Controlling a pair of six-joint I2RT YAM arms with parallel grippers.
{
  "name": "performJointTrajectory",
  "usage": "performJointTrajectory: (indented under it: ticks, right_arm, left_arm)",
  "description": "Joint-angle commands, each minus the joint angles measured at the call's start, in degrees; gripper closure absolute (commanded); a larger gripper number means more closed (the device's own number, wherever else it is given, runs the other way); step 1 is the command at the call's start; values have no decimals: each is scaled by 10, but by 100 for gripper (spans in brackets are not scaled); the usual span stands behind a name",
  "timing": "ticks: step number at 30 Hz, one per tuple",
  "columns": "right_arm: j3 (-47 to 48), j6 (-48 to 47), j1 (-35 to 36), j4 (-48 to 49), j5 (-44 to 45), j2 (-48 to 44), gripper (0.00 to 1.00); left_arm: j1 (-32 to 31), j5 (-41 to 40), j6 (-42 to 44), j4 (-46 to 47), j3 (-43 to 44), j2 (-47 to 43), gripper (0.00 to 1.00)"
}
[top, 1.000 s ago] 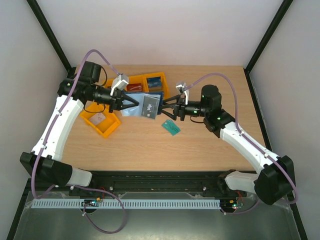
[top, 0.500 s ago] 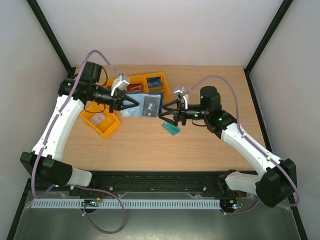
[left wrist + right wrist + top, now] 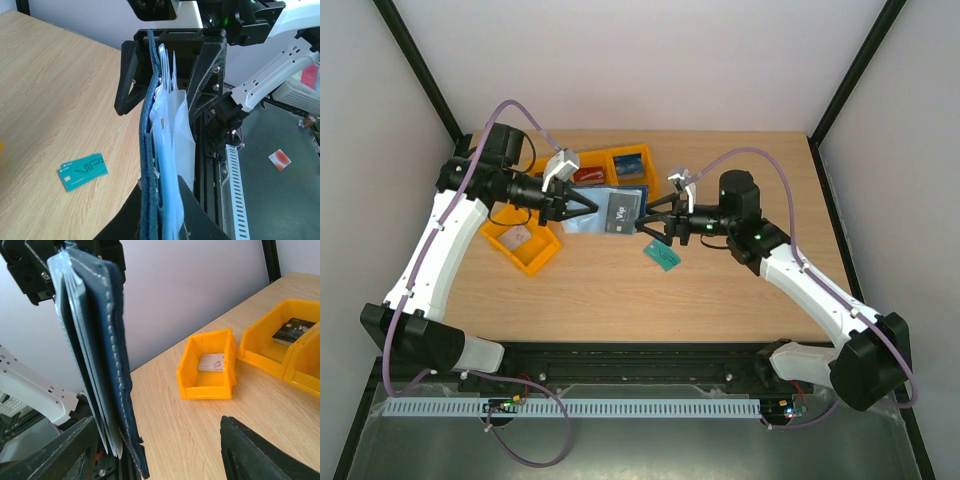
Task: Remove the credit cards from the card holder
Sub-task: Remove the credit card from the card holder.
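The card holder hangs in the air above the table, and my left gripper is shut on its left end. A dark credit card shows in a clear sleeve. In the left wrist view the holder is edge-on, navy cover on the left and clear sleeves on the right, pinched in my left gripper. My right gripper is open, its jaws on either side of the holder's free end. In the right wrist view the holder stands near the left finger of the right gripper, untouched.
A teal-green card lies on the table below the holder and also shows in the left wrist view. Orange bins stand at the left and at the back. One near bin holds a pale card, another a dark card.
My right gripper stayed at the holder's free end, jaws slightly wider than a second ago. The left arm and holder stayed put.
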Motion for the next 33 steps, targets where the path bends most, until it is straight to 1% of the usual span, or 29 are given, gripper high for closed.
performJointTrajectory:
  ticks: [1, 8, 11, 14, 26, 33]
  right_arm:
    - [10, 20, 5, 39, 16, 8, 35]
    - [11, 11, 6, 29, 28, 4, 35]
    - [14, -30, 6, -13, 48, -5, 34]
    - [17, -44, 6, -43, 56, -2, 34]
    - [17, -5, 7, 2, 17, -3, 33]
    - [11, 18, 16, 34, 12, -1, 32]
  left_arm:
    - [-2, 20, 16, -7, 18, 1, 98]
    - [-3, 18, 18, -9, 20, 1, 98]
    - [-3, 16, 21, -12, 22, 0, 98]
    - [-3, 20, 21, -12, 22, 1, 98]
    - [-6, 12, 10, -2, 18, 2, 98]
    - [-27, -9, -9, 15, 8, 4, 98]
